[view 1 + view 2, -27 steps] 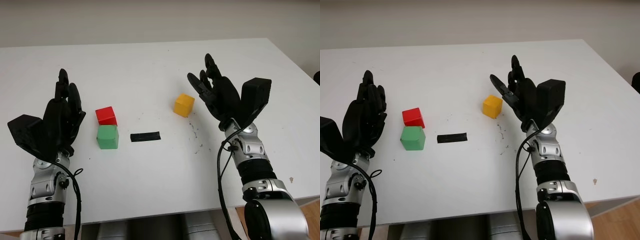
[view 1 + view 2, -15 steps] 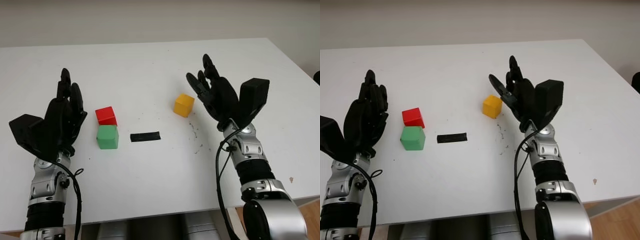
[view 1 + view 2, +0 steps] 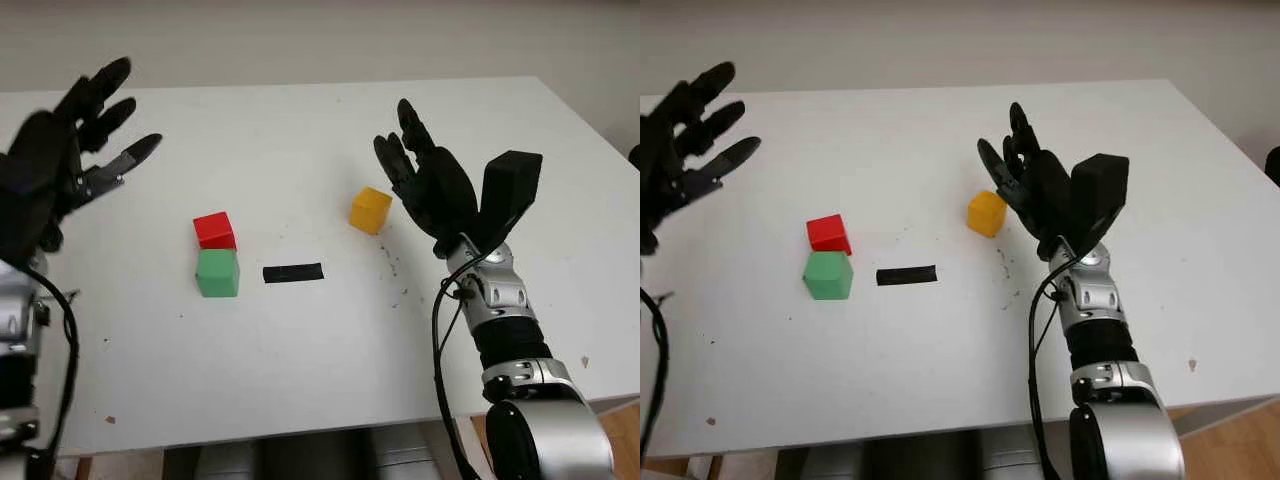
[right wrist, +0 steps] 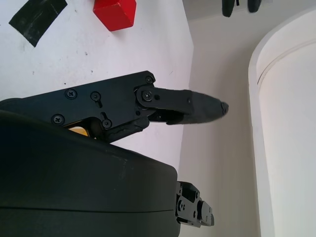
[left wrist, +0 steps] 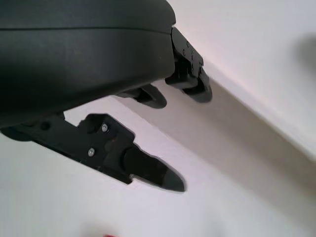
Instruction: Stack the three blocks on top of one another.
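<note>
A black tape strip (image 3: 293, 272) lay on the white worktop (image 3: 300, 350). Just left of it sat the green block (image 3: 217, 273), the red block (image 3: 214, 230) touching its far side. Right of the strip stood the yellow block (image 3: 370, 210), the right robot hand (image 3: 425, 180) open beside it. The left robot hand (image 3: 60, 150) hung open, well left, near the worktop's far edge.

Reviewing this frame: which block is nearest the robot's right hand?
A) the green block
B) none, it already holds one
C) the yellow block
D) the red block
C: the open right hand is just beside the yellow block, while the red block and green block sit together across the table.
</note>
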